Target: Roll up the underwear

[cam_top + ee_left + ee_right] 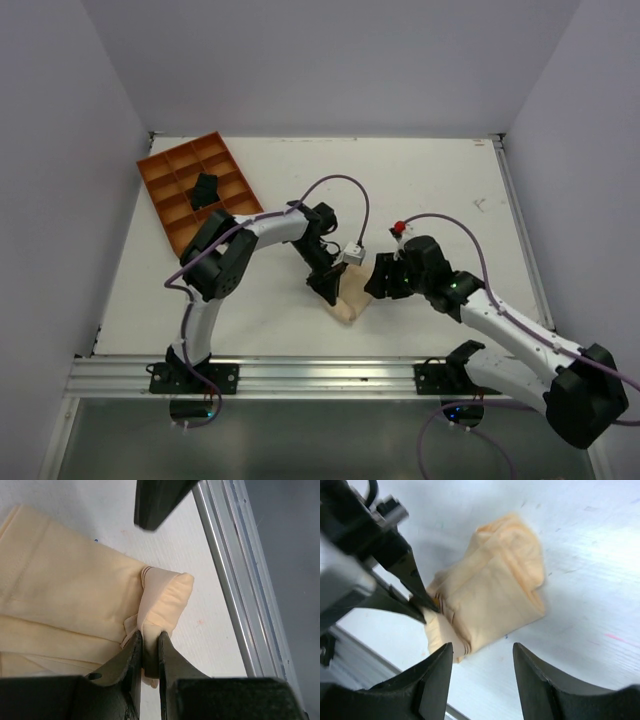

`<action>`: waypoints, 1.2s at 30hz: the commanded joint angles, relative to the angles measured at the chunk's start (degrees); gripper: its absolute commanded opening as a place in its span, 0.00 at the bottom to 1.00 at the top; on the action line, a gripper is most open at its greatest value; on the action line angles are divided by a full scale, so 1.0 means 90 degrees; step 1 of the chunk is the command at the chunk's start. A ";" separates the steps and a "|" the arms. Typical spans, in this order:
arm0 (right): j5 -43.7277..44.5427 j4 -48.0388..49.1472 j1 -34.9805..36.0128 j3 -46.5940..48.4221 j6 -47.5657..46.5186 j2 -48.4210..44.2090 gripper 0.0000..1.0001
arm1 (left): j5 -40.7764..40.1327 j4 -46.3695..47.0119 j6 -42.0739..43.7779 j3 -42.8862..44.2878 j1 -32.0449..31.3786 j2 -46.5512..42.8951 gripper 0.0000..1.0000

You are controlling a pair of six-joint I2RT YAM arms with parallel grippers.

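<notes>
Fingers [131, 655] of the left gripper [150, 639] were pinched nearly together on a folded corner of the underwear [75, 595]. It was a soft, pale peach cloth, creased and stitched along its hem, and it lay bunched on the white table [430, 190] near the front metal rail [240, 605]. The right gripper [482, 655] hung just beside it, its dark, curved fingers spread apart and holding nothing.

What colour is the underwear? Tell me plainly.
Pale peach-beige, with no pattern. The underwear shows best in the left wrist view.
</notes>
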 commanded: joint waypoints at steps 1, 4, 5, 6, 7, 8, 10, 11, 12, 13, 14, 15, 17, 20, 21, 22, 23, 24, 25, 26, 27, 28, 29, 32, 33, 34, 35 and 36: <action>0.1676 -0.0625 0.0113 -0.0036 0.0523 -0.0760 0.56 | -0.0917 -0.0109 -0.0108 0.0149 -0.0122 0.0397 0.05; 0.2331 -0.0996 0.0318 0.0051 0.0689 -0.1083 0.56 | -0.0956 -0.0168 -0.0215 0.0305 -0.0132 0.0504 0.05; 0.2449 -0.1103 0.0396 0.0100 0.0699 -0.1103 0.56 | -0.0956 -0.0197 -0.0244 0.0345 -0.0142 0.0582 0.05; 0.2701 -0.1143 0.0639 0.0168 0.0699 -0.1065 0.56 | -0.0976 -0.0245 -0.0293 0.0384 -0.0152 0.0612 0.05; 0.2839 -0.1163 0.0825 0.0362 0.0660 -0.1006 0.56 | -0.1005 -0.0256 -0.0332 0.0462 -0.0152 0.0641 0.05; 0.3063 -0.1231 0.1078 0.0499 0.0534 -0.0919 0.57 | -0.1044 -0.0265 -0.0371 0.0491 -0.0161 0.0709 0.05; 0.3725 -0.1348 0.2015 0.1034 0.0309 -0.0365 0.58 | -0.1083 -0.0333 -0.0469 0.0599 -0.0181 0.0787 0.05; 0.3836 -0.1416 0.2289 0.1222 0.0047 -0.0090 0.59 | -0.1083 -0.0353 -0.0489 0.0725 -0.0191 0.0875 0.05; 0.3875 -0.1475 0.2707 0.1407 -0.0120 0.0164 0.59 | -0.1093 -0.0382 -0.0566 0.0784 -0.0200 0.0905 0.05; 0.3943 -0.1553 0.2895 0.1786 -0.0276 0.0698 0.60 | -0.1083 -0.0392 -0.0596 0.0833 -0.0210 0.0963 0.05; 0.3934 -0.1612 0.3061 0.1945 -0.0616 0.0926 0.61 | -0.1093 -0.0402 -0.0645 0.0930 -0.0220 0.1031 0.05; 0.3828 -0.1632 0.3266 0.2062 -0.0794 0.1141 0.61 | -0.1132 -0.0422 -0.0713 0.0960 -0.0239 0.1061 0.04; 0.3604 -0.1661 0.3365 0.2385 -0.1222 0.1669 0.61 | -0.1142 -0.0441 -0.0713 0.0980 -0.0269 0.1100 0.04; 0.3408 -0.1710 0.3395 0.2580 -0.1643 0.2127 0.61 | -0.1171 -0.0383 -0.0791 0.0970 -0.0269 0.1120 0.05; 0.3320 -0.1720 0.3405 0.2610 -0.1732 0.2197 0.61 | -0.1171 -0.0354 -0.0830 0.0980 -0.0269 0.1120 0.05; 0.3300 -0.1720 0.3405 0.2659 -0.1810 0.2255 0.61 | -0.1200 -0.0334 -0.0869 0.0970 -0.0269 0.1120 0.05; 0.3261 -0.1739 0.3414 0.2669 -0.1927 0.2343 0.61 | -0.1210 -0.0334 -0.0889 0.0970 -0.0269 0.1139 0.05; 0.3222 -0.1759 0.3424 0.2698 -0.1976 0.2489 0.61 | -0.1220 -0.0315 -0.0899 0.0980 -0.0269 0.1149 0.05; 0.3221 -0.1768 0.3434 0.2717 -0.2006 0.2587 0.61 | -0.1210 -0.0314 -0.0909 0.0999 -0.0269 0.1159 0.05; 0.3231 -0.1788 0.3444 0.2737 -0.2055 0.2656 0.61 | -0.1200 -0.0314 -0.0899 0.0999 -0.0269 0.1178 0.05; 0.3212 -0.1788 0.3463 0.2747 -0.2074 0.2801 0.61 | -0.1210 -0.0305 -0.0938 0.1009 -0.0269 0.1188 0.06; 0.3202 -0.1769 0.3492 0.2747 -0.2094 0.2861 0.60 | -0.1200 -0.0305 -0.0938 0.1009 -0.0269 0.1198 0.06; 0.3192 -0.1720 0.3502 0.2747 -0.2143 0.2900 0.60 | -0.1220 -0.0295 -0.0967 0.1009 -0.0269 0.1217 0.06; 0.3095 -0.1681 0.3532 0.2786 -0.2211 0.3095 0.58 | -0.1230 -0.0285 -0.0987 0.0990 -0.0269 0.1217 0.06; 0.3066 -0.1652 0.3532 0.2796 -0.2240 0.3193 0.58 | -0.1259 -0.0275 -0.0997 0.0999 -0.0269 0.1218 0.06; 0.3065 -0.1642 0.3532 0.2825 -0.2250 0.3271 0.57 | -0.1249 -0.0266 -0.1006 0.0990 -0.0269 0.1247 0.06; 0.3075 -0.1651 0.3532 0.2835 -0.2270 0.3330 0.57 | -0.1259 -0.0256 -0.1016 0.0990 -0.0269 0.1266 0.07; 0.3085 -0.1661 0.3532 0.2845 -0.2260 0.3398 0.57 | -0.1259 -0.0246 -0.1026 0.0999 -0.0269 0.1257 0.07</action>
